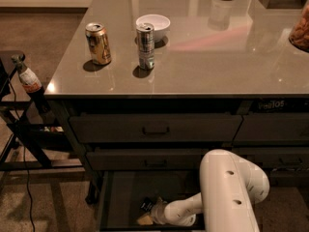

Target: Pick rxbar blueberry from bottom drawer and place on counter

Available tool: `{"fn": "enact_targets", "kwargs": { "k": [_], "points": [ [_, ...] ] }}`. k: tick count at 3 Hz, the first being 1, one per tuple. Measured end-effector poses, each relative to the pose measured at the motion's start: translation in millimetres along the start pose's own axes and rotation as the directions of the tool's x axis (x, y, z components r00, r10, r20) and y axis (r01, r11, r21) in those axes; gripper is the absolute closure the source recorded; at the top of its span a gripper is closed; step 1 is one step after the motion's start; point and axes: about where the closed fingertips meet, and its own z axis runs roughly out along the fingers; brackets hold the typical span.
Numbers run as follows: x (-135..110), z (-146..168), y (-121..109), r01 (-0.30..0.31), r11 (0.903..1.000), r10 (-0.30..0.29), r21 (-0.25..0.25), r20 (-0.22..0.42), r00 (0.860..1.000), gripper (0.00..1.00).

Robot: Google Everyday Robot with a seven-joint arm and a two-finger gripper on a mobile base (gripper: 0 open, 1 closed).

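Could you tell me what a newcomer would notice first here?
The big white robot arm at lower right, its gripper down in the open bottom drawer beside a small dark packet. On the counter above, a gold can and a silver can stand near a white bowl.

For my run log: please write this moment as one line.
gripper: in bottom drawer, front | rxbar: likely dark bar at gripper | counter: two cans, bowl
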Motion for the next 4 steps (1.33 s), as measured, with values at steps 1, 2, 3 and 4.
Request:
{"fn": "enact_targets", "kwargs": {
  "k": [1, 2, 3, 4],
  "points": [
    [0.0, 0.0, 0.0, 0.000, 1.0000, 0.000, 0.000, 0.000, 1.000, 0.42],
    [0.0, 0.0, 0.0, 0.000, 1.0000, 0.000, 0.000, 0.000, 1.000, 0.66],
    [0.0, 0.0, 0.1, 0.000, 1.0000, 0.000, 0.000, 0.000, 1.000, 0.89],
    [-0.3, -0.3, 0.2, 0.000, 1.0000, 0.000, 0.000, 0.000, 1.000, 1.00]
  ]
}}
